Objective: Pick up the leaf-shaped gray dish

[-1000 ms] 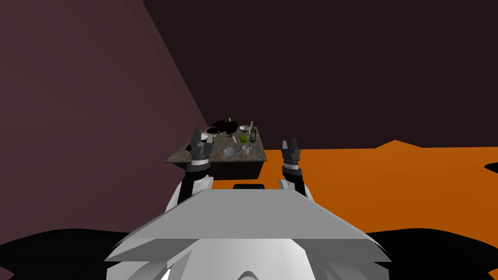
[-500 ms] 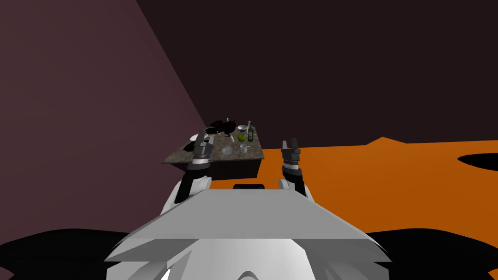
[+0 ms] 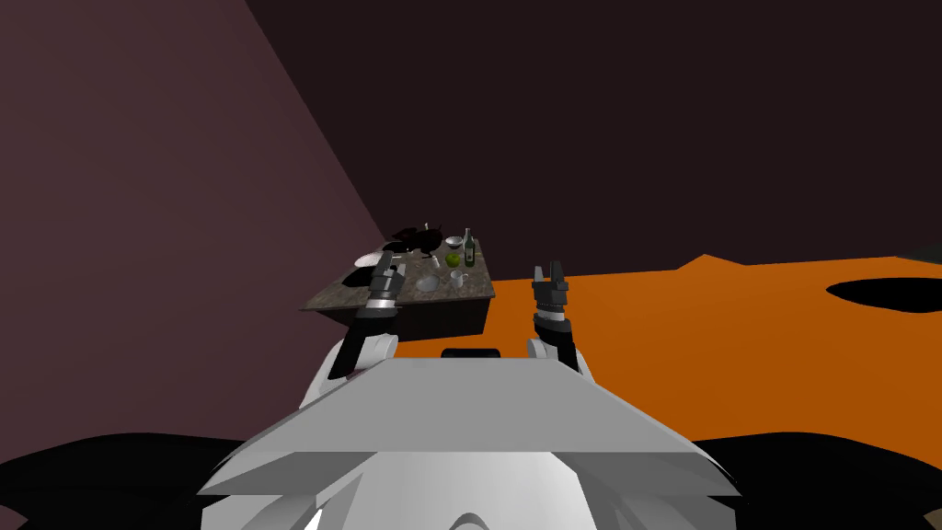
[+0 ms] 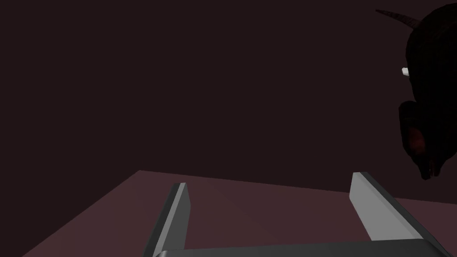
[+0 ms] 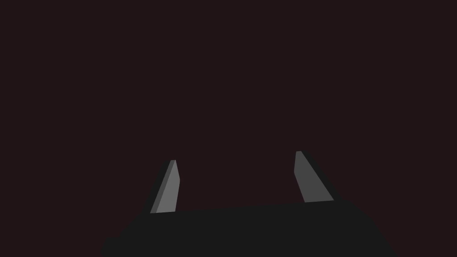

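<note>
The left gripper [image 3: 387,268] and right gripper [image 3: 549,272] both stand wide open, empty — the dish [image 3: 427,284] lies on the table [image 3: 340,299], beside a mug [image 3: 457,280].

Ahead of me a stone-topped table [image 3: 476,289] carries an upright dark green bottle [image 3: 468,248] near its far right corner, with a pale bowl [image 3: 453,243] just beside it and a green apple [image 3: 453,260] close by. A white mug [image 3: 457,280] stands by the right edge, nearer the front. A black spiky shape [image 3: 419,239] sits at the far edge, and the floor [image 3: 699,322] is orange.
</note>
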Available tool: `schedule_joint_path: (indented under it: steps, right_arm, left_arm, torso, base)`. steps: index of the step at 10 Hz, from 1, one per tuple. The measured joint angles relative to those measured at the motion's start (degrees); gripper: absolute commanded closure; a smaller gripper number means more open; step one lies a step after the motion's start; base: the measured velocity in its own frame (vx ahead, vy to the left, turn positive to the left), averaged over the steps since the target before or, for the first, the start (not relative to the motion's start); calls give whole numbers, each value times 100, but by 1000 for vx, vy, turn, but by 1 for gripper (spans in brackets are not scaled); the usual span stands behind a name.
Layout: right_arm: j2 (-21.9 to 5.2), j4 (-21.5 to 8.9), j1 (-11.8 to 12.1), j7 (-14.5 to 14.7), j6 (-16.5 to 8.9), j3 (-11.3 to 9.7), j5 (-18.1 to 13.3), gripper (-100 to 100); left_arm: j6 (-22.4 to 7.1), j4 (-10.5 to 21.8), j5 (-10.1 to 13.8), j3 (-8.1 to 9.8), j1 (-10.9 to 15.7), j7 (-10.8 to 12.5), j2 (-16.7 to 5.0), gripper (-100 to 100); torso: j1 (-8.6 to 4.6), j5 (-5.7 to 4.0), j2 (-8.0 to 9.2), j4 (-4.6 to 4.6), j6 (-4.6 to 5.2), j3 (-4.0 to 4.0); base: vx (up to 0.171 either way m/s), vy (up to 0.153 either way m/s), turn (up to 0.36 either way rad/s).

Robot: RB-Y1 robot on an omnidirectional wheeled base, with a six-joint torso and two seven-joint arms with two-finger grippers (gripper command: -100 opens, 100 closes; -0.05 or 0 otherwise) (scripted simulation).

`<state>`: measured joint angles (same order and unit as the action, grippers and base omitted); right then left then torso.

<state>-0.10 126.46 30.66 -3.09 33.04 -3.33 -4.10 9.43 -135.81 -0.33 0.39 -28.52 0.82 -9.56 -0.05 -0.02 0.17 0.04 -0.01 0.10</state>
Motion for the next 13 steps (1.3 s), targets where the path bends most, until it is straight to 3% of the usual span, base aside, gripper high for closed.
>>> schedule_joint_path:
  steps: [13]
  right_arm:
    - [0, 0, 0, 0, 0, 0, 0, 0]
  left_arm:
    - [-2111, 121, 334, 374, 143, 160, 0, -100]
  torso:
    - [0, 0, -5, -1, -1, -3]
  base:
    - [-32, -20, -55]
